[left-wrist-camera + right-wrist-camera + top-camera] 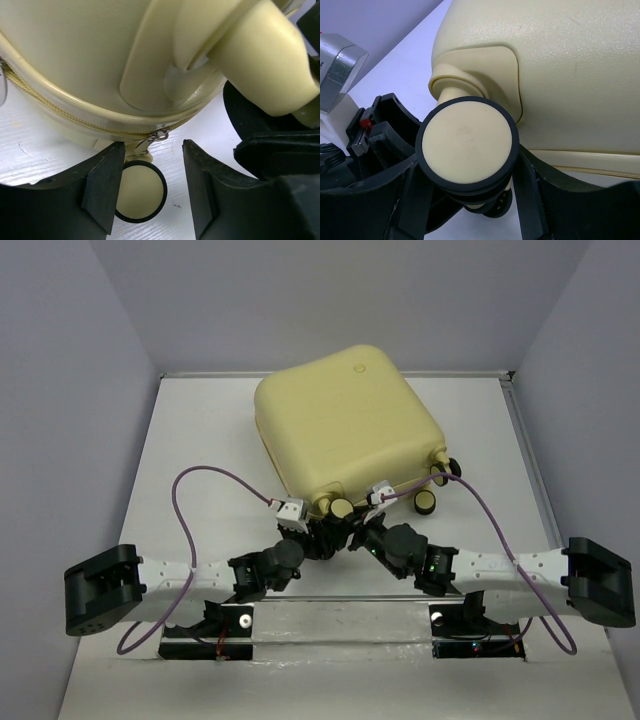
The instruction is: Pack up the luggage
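The luggage (345, 420) is a large pale yellow hard-shell suitcase lying shut on the white table, with its caster wheels toward me. My left gripper (320, 532) is open at its near edge. In the left wrist view, the left gripper (153, 147) points at the metal zipper pull (159, 135) hanging from the zip seam, with one caster wheel (140, 192) by the left finger. My right gripper (357, 530) is beside it. In the right wrist view, its fingers (527, 200) sit on both sides of a black-rimmed cream caster wheel (467, 142), closed against it.
Two more caster wheels (428, 500) stick out at the suitcase's near right corner. Purple cables (200, 480) loop over both arms. Grey walls enclose the table on the left, back and right. The two grippers are close together, almost touching.
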Action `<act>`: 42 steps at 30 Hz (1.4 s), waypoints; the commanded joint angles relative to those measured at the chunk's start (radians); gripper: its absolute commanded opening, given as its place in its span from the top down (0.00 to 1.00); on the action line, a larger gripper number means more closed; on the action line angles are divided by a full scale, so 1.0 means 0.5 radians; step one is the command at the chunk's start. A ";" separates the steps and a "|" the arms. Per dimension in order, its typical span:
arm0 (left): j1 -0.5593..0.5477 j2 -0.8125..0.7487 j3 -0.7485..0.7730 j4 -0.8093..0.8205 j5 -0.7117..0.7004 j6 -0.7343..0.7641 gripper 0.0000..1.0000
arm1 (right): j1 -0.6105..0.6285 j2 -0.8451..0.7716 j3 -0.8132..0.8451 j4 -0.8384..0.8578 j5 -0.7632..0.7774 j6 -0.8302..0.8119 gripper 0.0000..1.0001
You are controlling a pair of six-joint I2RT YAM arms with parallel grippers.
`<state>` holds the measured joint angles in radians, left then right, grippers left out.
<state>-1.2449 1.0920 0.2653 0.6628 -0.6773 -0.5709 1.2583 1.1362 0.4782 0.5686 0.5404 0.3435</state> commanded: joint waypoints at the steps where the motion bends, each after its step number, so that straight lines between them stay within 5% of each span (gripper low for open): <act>1: 0.002 0.068 0.154 0.288 -0.155 0.099 0.42 | 0.024 0.028 0.136 0.246 -0.102 0.019 0.93; 10: 0.002 0.083 0.209 0.252 -0.360 0.037 0.93 | 0.042 0.093 0.121 0.305 -0.148 0.058 0.93; 23: 0.002 -0.413 -0.015 -0.193 -0.495 -0.165 0.94 | 0.042 0.001 0.047 0.283 -0.090 0.055 0.93; 27: 0.032 -0.469 0.064 -0.682 -0.553 -0.309 0.94 | 0.042 -0.030 0.032 0.240 -0.047 0.071 0.93; 36: 0.198 -0.680 0.058 -1.368 -0.529 -0.772 0.94 | 0.042 -0.355 -0.131 0.035 0.097 0.098 0.93; 42: 0.467 -0.763 0.160 -1.440 -0.489 -0.657 0.94 | 0.042 -0.459 -0.156 -0.027 0.076 0.095 0.93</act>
<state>-1.1484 0.7414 0.2962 0.0803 -0.7094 -0.9382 1.2839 0.9710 0.3950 0.4999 0.5003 0.3714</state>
